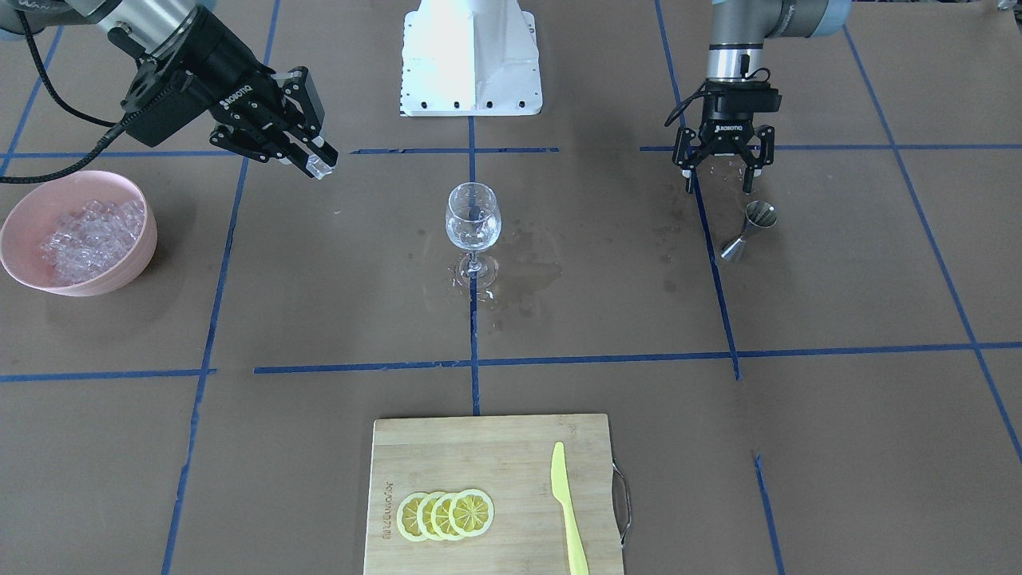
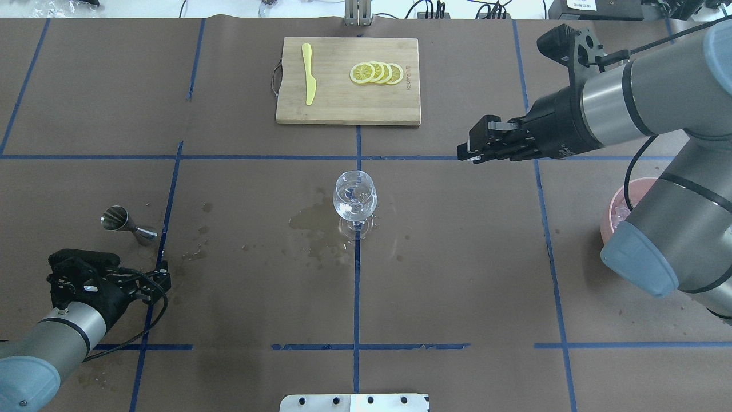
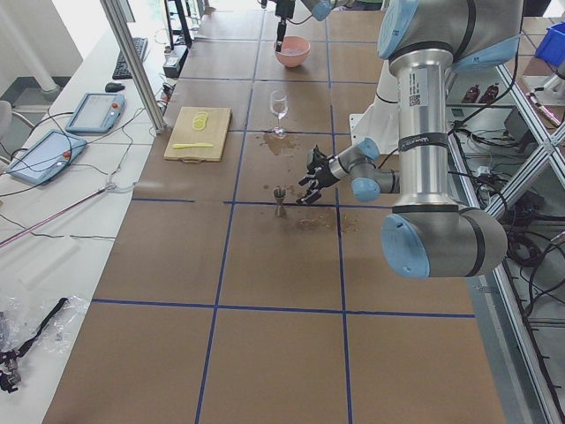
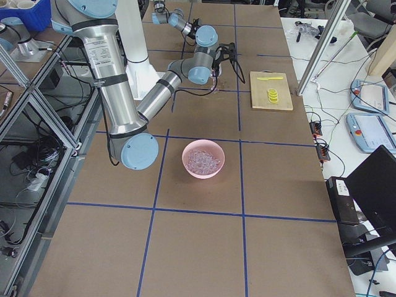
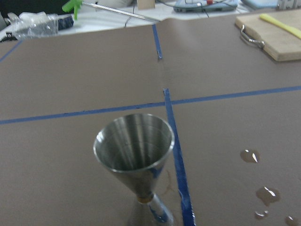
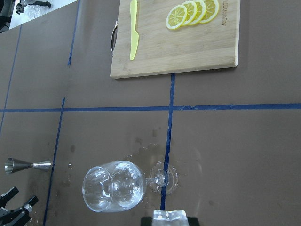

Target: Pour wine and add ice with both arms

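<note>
The right gripper (image 1: 318,161) pinches one clear, glassy ice cube (image 6: 170,216); the left gripper (image 1: 719,188) gapes empty near the jigger (image 1: 748,230).

Left arm (image 2: 63,335), right arm (image 2: 646,97): silver-grey tubes, light-blue caps, black cables. Left gripper (image 1: 718,180), right gripper (image 1: 315,160): black, ROBOTIQ lettering.

"ROBOTIQ" is showing in white on the right gripper (image 1: 318,164) and the left gripper (image 1: 719,182) — the cutting board (image 1: 479,447) is carrying a stamp too small to read.
</note>
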Robot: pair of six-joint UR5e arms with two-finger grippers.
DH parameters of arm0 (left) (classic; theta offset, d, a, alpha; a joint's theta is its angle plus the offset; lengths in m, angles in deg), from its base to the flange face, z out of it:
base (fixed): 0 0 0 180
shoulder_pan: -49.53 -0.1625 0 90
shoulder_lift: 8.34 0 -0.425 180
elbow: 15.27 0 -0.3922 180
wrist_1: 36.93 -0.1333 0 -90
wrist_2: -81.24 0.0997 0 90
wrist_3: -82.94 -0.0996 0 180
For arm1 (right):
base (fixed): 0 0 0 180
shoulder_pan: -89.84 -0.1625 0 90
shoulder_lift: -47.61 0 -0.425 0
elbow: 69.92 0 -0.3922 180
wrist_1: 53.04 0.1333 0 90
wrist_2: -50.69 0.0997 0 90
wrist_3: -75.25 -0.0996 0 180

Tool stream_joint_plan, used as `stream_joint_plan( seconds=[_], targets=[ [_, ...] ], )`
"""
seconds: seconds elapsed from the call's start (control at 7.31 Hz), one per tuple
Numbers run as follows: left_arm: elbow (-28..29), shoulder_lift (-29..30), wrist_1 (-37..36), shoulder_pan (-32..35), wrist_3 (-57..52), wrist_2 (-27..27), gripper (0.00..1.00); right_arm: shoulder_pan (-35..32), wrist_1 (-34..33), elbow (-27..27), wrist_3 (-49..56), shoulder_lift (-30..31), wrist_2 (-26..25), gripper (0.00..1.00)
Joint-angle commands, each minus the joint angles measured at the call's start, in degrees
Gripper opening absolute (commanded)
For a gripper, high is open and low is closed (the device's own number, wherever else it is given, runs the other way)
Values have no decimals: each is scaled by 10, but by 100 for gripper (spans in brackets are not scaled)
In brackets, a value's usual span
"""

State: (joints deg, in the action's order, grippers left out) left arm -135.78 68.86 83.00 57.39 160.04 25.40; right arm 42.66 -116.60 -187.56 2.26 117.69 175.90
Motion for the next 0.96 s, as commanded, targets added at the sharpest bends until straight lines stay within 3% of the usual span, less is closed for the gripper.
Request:
stream_joint_plan(
  seconds=[0.0, 0.41, 0.55, 0.82],
  targets=[
    [-45, -9, -70, -2, 2, -86, 100, 26, -1, 17, 0, -25, -35, 0],
    [-167, -7, -161, 22, -31, -246, 100, 75, -2, 67, -16, -91, -86, 0],
    [-171, -2, -162, 78, -84, -290, 100, 102, -2, 87, -19, -116, -118, 0],
    [-178, 5, -162, 183, -184, -372, 100, 116, -15, 105, -33, -150, -129, 0]
  ],
)
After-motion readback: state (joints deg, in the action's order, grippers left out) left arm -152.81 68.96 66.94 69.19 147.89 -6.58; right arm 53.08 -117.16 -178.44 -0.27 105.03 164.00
